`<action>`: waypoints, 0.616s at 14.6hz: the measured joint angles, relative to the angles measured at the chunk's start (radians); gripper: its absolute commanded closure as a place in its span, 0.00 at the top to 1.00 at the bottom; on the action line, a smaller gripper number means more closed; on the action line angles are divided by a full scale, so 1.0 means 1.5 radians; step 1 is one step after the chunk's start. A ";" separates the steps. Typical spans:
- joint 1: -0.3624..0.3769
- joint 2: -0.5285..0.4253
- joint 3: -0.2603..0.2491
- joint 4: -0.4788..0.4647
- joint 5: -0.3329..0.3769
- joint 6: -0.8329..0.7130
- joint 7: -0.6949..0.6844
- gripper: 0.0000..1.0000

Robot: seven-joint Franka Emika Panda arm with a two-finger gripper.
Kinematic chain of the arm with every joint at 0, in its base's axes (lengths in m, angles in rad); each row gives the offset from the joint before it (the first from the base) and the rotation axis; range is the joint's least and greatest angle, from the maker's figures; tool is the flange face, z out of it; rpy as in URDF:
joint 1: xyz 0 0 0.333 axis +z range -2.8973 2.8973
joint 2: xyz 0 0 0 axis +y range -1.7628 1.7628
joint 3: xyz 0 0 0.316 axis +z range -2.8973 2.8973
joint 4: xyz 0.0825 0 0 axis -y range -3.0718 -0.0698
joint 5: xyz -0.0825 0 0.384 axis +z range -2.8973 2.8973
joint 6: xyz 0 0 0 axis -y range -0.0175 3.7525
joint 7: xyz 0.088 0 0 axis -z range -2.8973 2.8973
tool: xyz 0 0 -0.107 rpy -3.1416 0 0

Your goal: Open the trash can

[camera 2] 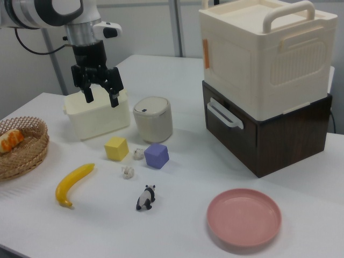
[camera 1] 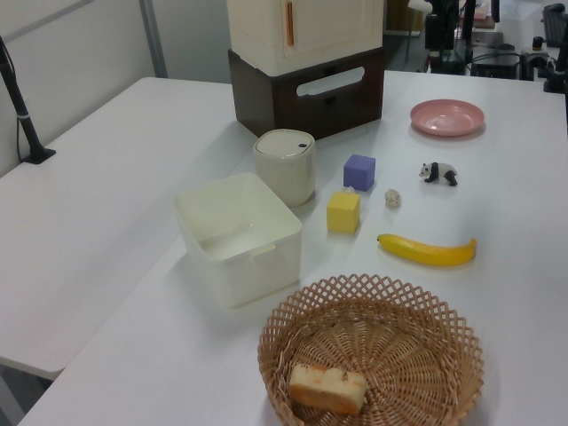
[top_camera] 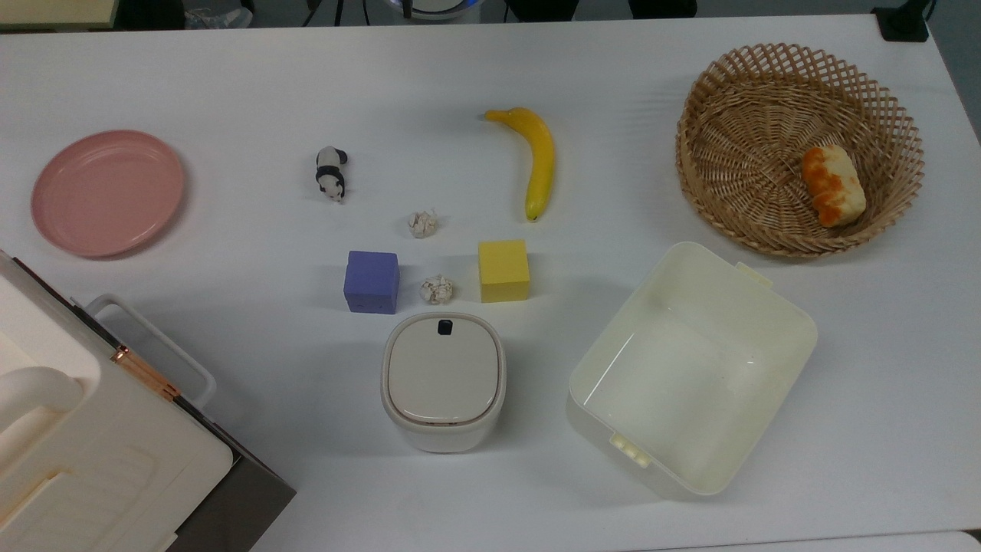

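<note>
The trash can [top_camera: 443, 379] is a small white rounded-square bin near the table's front edge, between a purple cube and a cream tub. Its flat beige-grey lid lies shut, with the dark button [top_camera: 444, 327] at the lid's far edge. The left view shows the trash can [camera 1: 285, 164] in front of the dark box. In the right view my gripper [camera 2: 101, 100] hangs open and empty in the air, up and to the left of the trash can [camera 2: 153, 118], over the cream tub. Nothing touches the lid.
A lidless cream tub [top_camera: 797, 318] stands just right of the bin. A purple cube [top_camera: 372, 281], yellow cube [top_camera: 503, 270] and two paper balls [top_camera: 437, 289] lie behind it. Farther off are a banana [top_camera: 540, 161], panda figure [top_camera: 331, 172], pink plate [top_camera: 107, 192], wicker basket [top_camera: 766, 54] and large case [top_camera: 77, 429].
</note>
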 measured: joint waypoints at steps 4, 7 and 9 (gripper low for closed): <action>0.000 0.001 0.000 0.000 0.000 0.000 0.000 1.00; 0.000 0.004 0.000 0.000 0.000 0.000 -0.001 1.00; 0.000 0.005 0.000 0.000 0.000 0.001 -0.007 1.00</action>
